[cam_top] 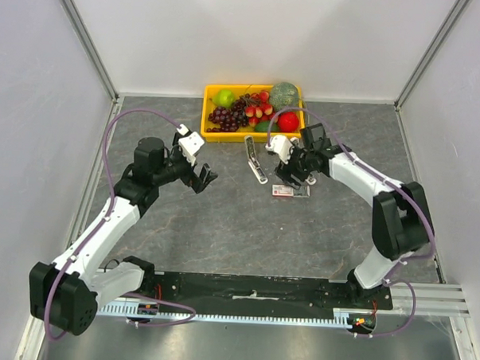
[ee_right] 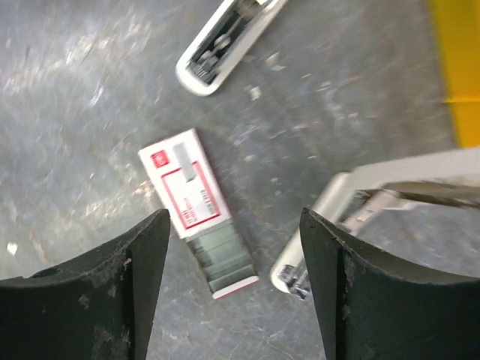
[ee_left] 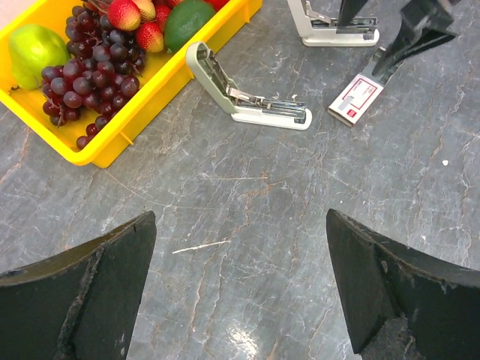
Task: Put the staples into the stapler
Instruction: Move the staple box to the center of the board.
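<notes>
both left pincer and right pincer are gaping, empty. staples box is lying half open; yellow tray is holding fruit.

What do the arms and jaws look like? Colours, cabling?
Left arm and right arm: white shell links, black joint housings, a lilac cable looped along each. Jaws are black, wedge-shaped, with scuffed, worn faces.

A yellow tray lies ahead of the left claw, holding purple grapes, a green apple, strawberries and a dark-green fruit.
</notes>
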Tool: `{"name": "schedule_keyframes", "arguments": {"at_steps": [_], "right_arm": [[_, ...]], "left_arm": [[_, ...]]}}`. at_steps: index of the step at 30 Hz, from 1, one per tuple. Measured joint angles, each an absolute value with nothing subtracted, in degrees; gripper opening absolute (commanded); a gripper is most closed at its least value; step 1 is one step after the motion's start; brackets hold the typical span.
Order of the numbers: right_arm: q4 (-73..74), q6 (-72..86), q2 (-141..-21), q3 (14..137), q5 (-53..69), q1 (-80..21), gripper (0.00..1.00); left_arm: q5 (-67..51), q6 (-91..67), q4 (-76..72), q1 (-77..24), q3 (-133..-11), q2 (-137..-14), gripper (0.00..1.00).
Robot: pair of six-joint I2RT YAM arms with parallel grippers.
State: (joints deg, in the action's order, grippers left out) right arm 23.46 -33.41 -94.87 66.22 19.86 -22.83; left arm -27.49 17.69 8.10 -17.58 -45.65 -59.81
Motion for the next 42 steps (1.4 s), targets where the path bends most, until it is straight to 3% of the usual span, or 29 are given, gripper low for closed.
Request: {"name": "schedule_keyframes", "arguments": {"at_steps": [10, 34, 42], "right_arm": [[37.6, -46.3, -104.3, 69.5, 24.7, -23.6, 0.82], [33.7, -51.0, -104.8, 68.6, 22.3, -23.6, 0.82], [34.1, -51.2, -107.2, 69.6, 20.9, -23.6, 0.75]], "left_arm": [[-28.5, 18.2, 9.9, -17.6, -45.6, -58.0, 1.00], [-29.1, 18.3, 10.2, -17.6, -45.3, -57.7, 1.00], [-29.1, 18.3, 10.2, -17.6, -44.9, -57.7, 1.00]]}}
